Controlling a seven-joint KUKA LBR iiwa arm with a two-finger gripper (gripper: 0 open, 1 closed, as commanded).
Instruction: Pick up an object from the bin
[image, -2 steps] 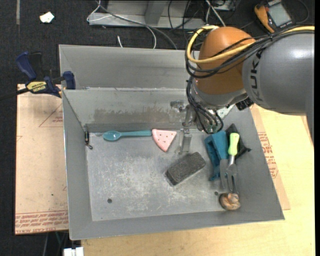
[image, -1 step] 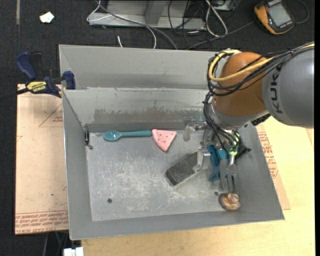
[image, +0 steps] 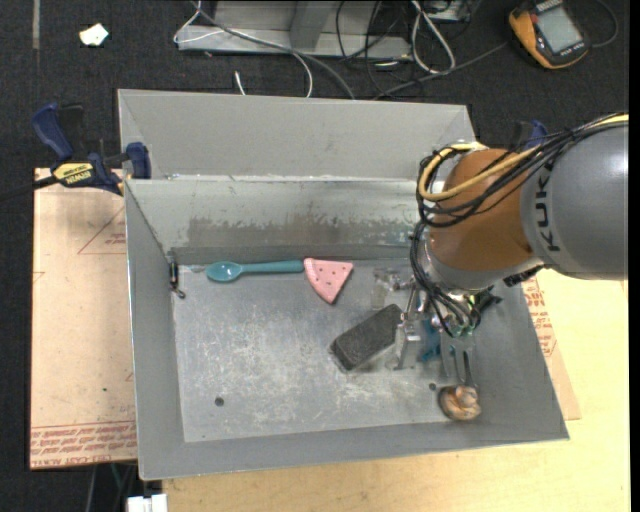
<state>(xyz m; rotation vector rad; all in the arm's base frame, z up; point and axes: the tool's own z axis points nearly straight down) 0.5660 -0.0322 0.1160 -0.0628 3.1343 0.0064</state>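
Approach step, by my read: nothing seen gripped yet. Pincer (image: 432, 345) sits low in bin (image: 250, 410), just right of dark grey block (image: 366, 338); open vs closed, can't tell. Small brown round obj (image: 460, 402) lies front-right of block, near pincer. Next you'd centre on one obj, clamp, lift straight.

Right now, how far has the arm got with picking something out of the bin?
Done: nothing lifted yet; the spoon, pink wedge, grey block and small brown round thing all lie on the bin floor. In hand: the gripper is low at the bin's right, between the block and the round thing. Left: grip one and lift it out.
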